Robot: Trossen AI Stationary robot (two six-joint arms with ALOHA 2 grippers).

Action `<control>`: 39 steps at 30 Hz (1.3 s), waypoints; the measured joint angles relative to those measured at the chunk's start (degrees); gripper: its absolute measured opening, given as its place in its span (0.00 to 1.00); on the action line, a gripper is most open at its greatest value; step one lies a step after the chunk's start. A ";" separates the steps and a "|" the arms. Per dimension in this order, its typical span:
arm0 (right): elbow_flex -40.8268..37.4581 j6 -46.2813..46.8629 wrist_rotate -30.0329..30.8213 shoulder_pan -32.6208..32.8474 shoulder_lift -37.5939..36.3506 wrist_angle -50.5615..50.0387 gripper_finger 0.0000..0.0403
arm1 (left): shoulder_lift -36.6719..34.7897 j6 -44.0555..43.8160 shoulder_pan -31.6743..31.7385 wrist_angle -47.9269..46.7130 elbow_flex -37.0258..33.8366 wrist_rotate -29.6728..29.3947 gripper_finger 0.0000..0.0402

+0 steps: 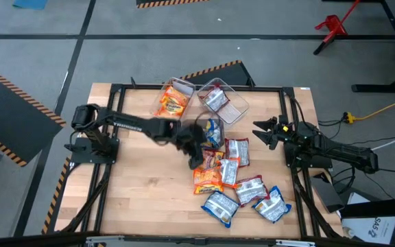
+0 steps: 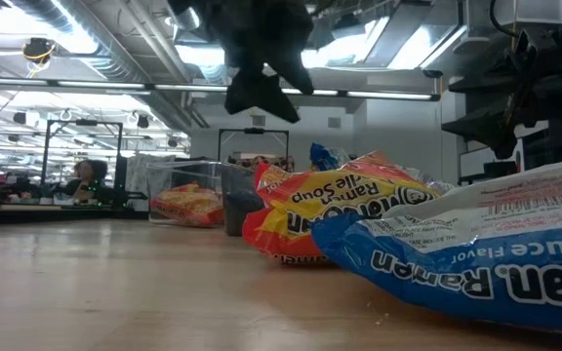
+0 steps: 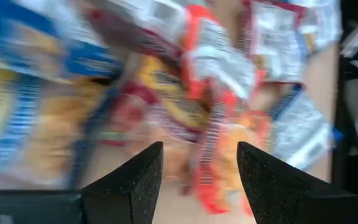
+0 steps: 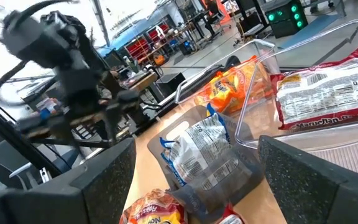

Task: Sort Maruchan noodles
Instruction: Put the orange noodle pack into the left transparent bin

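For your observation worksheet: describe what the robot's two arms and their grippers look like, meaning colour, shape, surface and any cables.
Both arms are dark, nearly black, built of slim tube-like links with bulkier joints. The left gripper ends in two flat, tapering black fingers with a grainy, speckled surface. The right gripper has the same textured black fingers, broad and wedge-shaped. Dark cables trail from the right arm's base.

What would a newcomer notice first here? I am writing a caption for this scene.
The heap of noodle packets on the table's near right part, with the left gripper hanging over it, fingers apart. At the far edge, two clear bins and, in front of them, a smoky grey one each hold packets, while the right gripper waits open at the right side.
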 joint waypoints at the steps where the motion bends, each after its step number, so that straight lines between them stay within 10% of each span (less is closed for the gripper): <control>1: 0.00 -0.02 -0.09 0.00 0.00 -0.02 0.80 | 0.00 -1.40 -0.92 2.14 -1.27 -0.35 0.50; 16: 0.00 0.00 -0.36 0.00 0.00 -0.04 0.80 | 0.02 -4.13 -0.37 22.88 -17.94 14.68 0.61; 39: -0.02 0.00 -0.60 0.00 0.00 -0.02 0.80 | 7.47 -10.10 -7.19 37.45 -19.49 7.50 0.66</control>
